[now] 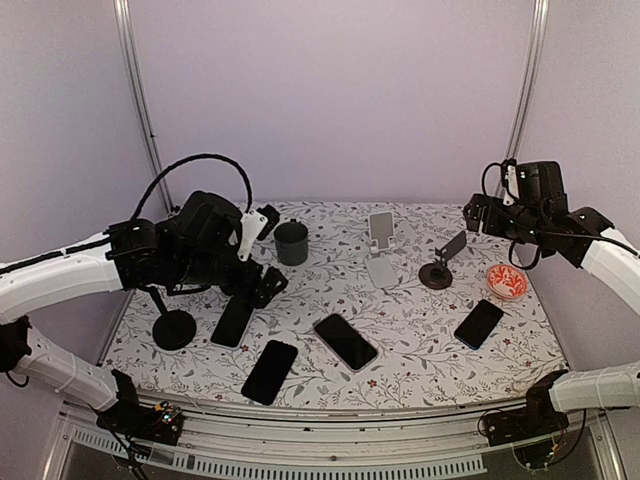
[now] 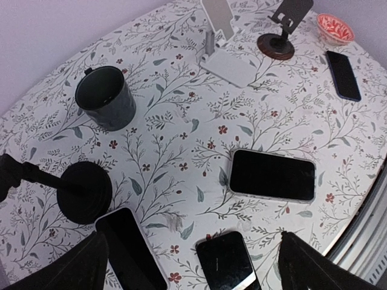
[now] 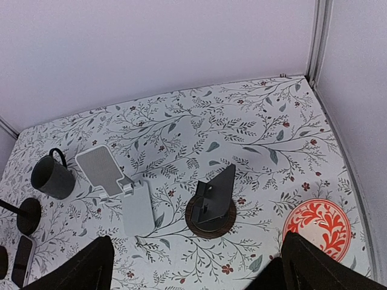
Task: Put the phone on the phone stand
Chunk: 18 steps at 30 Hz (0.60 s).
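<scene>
My left claw [image 2: 190, 275] and right claw [image 3: 199, 272] gape wide, empty; the nearest phone [image 1: 232, 320] lies flat near-left on the desk [image 1: 420, 322], well apart from the white phone stand [image 1: 381, 232], so thin my pinch may skid off.

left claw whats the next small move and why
Probably lower the open left claw onto the phone just beneath it: it holds nothing, every phone lies flat on the table, and this one looks nearest.

Left wrist view, bottom edge: left phone [image 2: 130, 251] and middle phone [image 2: 225, 261] cut off. Top edge: white stand [image 2: 233, 65] and dark stand [image 2: 276, 46] cropped.
</scene>
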Motion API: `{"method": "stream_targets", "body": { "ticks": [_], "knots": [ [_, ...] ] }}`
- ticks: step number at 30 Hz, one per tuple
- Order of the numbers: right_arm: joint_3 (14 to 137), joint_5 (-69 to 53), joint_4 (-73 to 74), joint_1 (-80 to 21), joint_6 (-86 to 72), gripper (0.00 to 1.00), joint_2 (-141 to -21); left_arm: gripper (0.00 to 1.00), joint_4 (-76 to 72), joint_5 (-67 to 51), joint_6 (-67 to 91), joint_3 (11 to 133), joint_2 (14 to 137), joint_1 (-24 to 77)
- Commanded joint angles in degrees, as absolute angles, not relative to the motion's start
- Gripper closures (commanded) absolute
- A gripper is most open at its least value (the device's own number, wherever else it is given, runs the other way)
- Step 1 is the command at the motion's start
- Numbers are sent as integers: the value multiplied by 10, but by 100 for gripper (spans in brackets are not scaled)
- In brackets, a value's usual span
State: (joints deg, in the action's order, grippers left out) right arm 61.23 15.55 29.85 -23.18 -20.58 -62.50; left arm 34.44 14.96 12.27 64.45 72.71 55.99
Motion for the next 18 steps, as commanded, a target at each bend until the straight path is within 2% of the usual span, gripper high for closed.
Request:
{"method": "stream_targets", "body": {
  "ticks": [1, 4, 5, 9, 13, 18],
  "knots": [
    [559, 68, 254, -229, -206, 1, -602, 1, 326, 192, 160, 615, 733, 566],
    [536, -81, 225, -232, -134, 1, -596, 2, 321, 183, 163, 603, 733, 566],
    [536, -95, 223, -239, -120, 1, -598, 4, 322, 173, 163, 600, 733, 566],
    [554, -100, 237, -275, -117, 1, -621, 7, 338, 124, 174, 592, 728, 565],
    [557, -89, 239, -331, -117, 8, -641, 13, 360, 86, 213, 564, 720, 567],
    [529, -78, 217, -423, -148, 13, -671, 15, 371, 44, 265, 521, 709, 569]
  ]
}}
